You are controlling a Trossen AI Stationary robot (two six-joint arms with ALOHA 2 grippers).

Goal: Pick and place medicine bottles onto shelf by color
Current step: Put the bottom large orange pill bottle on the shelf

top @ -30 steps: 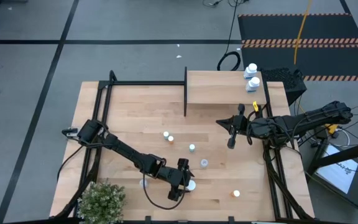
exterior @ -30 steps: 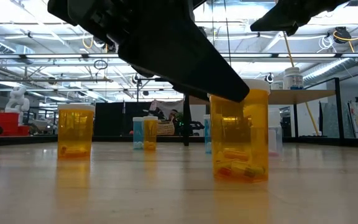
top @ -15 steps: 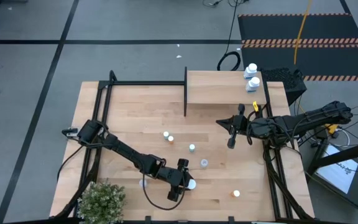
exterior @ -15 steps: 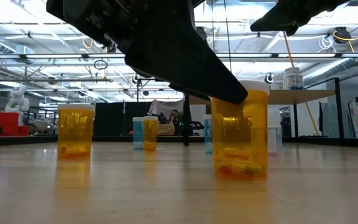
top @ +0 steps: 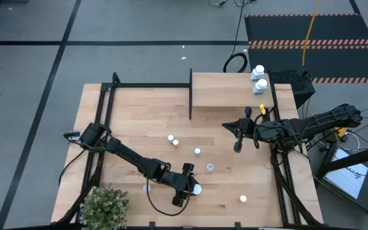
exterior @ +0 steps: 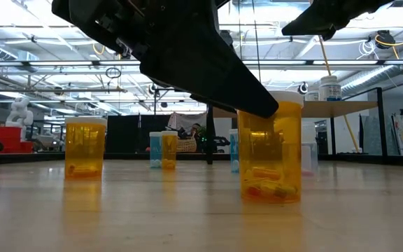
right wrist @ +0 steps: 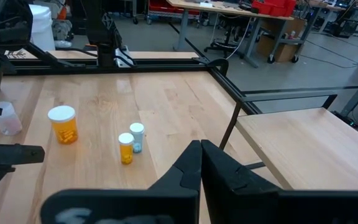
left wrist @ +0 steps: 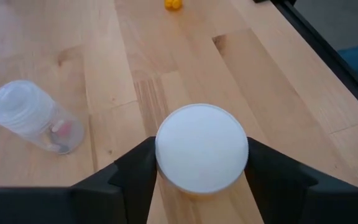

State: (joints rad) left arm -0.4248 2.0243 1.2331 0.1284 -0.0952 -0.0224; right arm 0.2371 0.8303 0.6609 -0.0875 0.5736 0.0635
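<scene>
Near the front edge of the table (top: pixel 126 128), the left gripper (left wrist: pixel 201 163) is clamped around an orange bottle (exterior: pixel 271 157), one dark finger (left wrist: pixel 132 171) pressed to each side just below its white cap (left wrist: pixel 202 146). The bottle stands upright on the wood, long axis vertical, cap up. Only the left wrist view shows both fingers touching it; the low view shows pills lying in its bottom, which no other view shows. Just beside it, a clear bottle (left wrist: pixel 36 123) is seen standing upright, long axis vertical. Toward the front right corner an orange-bodied bottle (top: pixel 242 199) stands alone. Farther in, near the table's middle, four small bottles (top: pixel 172 140) stand upright. Beyond them the right gripper (right wrist: pixel 200 163) hangs above the table's right side with its jaws clenched on nothing. At the far edge, the shelf (top: pixel 229 89) carries two white-capped bottles (top: pixel 259 78) at its right end.
</scene>
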